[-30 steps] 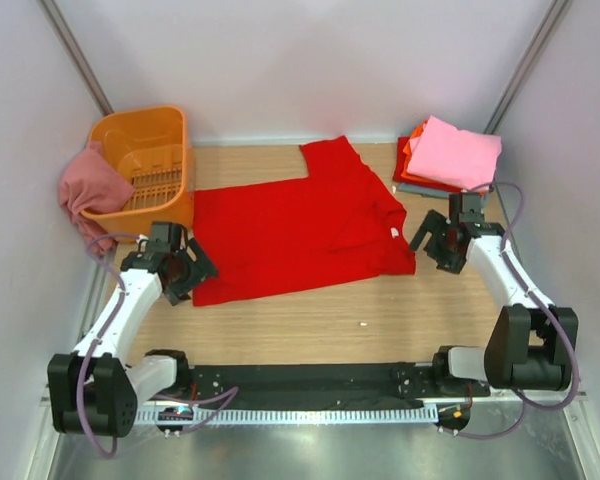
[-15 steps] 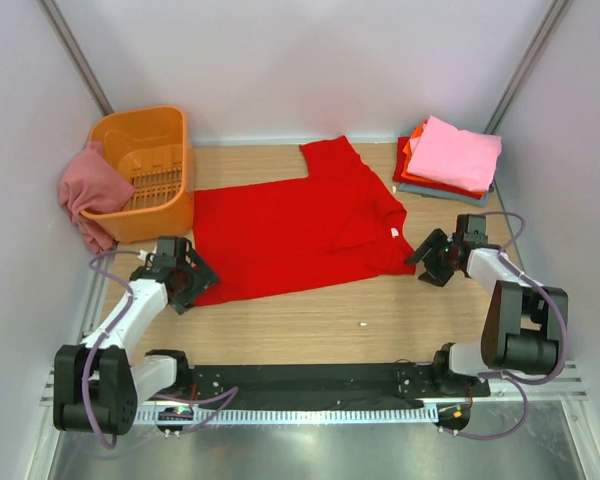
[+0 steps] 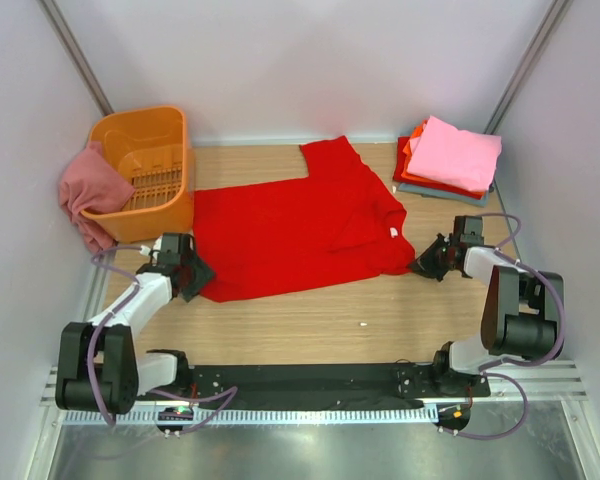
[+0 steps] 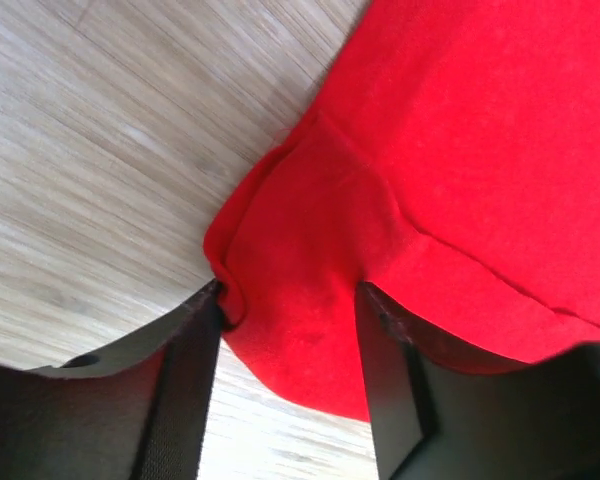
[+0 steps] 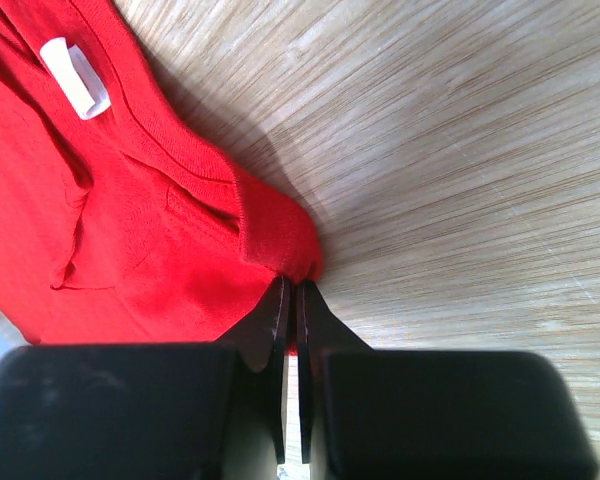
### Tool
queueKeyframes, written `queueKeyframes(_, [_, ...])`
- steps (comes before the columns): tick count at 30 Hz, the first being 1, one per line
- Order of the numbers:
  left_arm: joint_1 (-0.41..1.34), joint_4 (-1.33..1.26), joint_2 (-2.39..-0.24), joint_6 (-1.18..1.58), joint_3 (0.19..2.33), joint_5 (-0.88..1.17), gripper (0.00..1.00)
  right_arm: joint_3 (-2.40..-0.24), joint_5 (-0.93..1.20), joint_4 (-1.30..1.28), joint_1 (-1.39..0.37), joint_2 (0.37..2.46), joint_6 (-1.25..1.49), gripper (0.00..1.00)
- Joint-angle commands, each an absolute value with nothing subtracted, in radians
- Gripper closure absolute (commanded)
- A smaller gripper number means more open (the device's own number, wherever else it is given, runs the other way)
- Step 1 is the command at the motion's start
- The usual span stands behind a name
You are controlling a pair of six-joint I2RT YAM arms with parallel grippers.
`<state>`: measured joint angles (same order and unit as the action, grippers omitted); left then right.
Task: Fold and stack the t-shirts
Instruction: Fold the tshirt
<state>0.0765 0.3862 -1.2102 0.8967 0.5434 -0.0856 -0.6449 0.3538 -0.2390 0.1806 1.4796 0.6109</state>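
- The left gripper (image 4: 290,295) stands open just in front of the orange basket (image 3: 150,215), off the basket's near right corner. Its two fingers (image 4: 185,370) straddle a bunched corner of the red t-shirt (image 3: 290,230), and one finger touches the edge of the fold.
- The right gripper (image 5: 290,285) is well apart from the basket, beyond the whole width of the red cloth. Its fingers are pressed together with only a hairline slit between them.
- The red hem meets those fingertips, so the right gripper appears to be nipping the shirt's corner. How much cloth lies between the pads is hard to tell from the wrist view.
- The red t-shirt lies spread flat on the wooden table (image 3: 380,320), starting just beside the basket's right wall. One sleeve reaches toward the back, level with the basket's far rim.
- A white label (image 5: 75,75) shows at the shirt's neck, on the end away from the basket.
- A dusty rose t-shirt (image 3: 85,185) hangs crumpled over the basket's left rim and down its outer side.
- The folded stack sits at the back corner opposite the basket. A light pink t-shirt (image 3: 455,150) is on top, an orange-red one (image 3: 410,155) lies under it, and a grey-blue one (image 3: 440,190) is at the bottom.
- A small white fleck (image 3: 362,324) lies on the bare wood, nearer the arms than the basket and well to its right.
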Motion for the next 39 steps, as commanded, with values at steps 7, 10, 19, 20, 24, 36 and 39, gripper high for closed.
queueKeyframes(7, [0.135, 0.374, -1.292, 0.920, 0.564, -0.166, 1.00, -0.652, 0.313, -0.279, 0.187, 1.436, 0.577, 0.99])
queueKeyframes(10, [0.150, 0.419, -1.273, 0.937, 0.586, -0.155, 1.00, -0.643, 0.282, -0.316, 0.224, 1.369, 0.574, 0.99])
queueKeyframes(19, [0.152, 0.610, -1.086, 0.945, 0.592, -0.195, 1.00, -0.588, 0.200, -0.434, 0.337, 1.160, 0.601, 0.99])
queueKeyframes(20, [0.150, 0.615, -1.072, 0.945, 0.586, -0.196, 1.00, -0.581, 0.193, -0.436, 0.339, 1.138, 0.613, 0.99])
queueKeyframes(24, [0.150, 0.650, -1.051, 0.943, 0.562, -0.178, 1.00, -0.580, 0.184, -0.497, 0.339, 1.074, 0.623, 0.97])
queueKeyframes(36, [0.163, 0.853, -0.884, 0.887, 0.746, -0.072, 0.00, -0.667, 0.133, -0.635, 0.337, 0.867, 0.646, 0.13])
queueKeyframes(39, [0.163, 0.919, -0.859, 0.777, 0.865, -0.060, 0.00, -0.702, 0.245, -0.572, 0.319, 0.850, 0.623, 0.14])
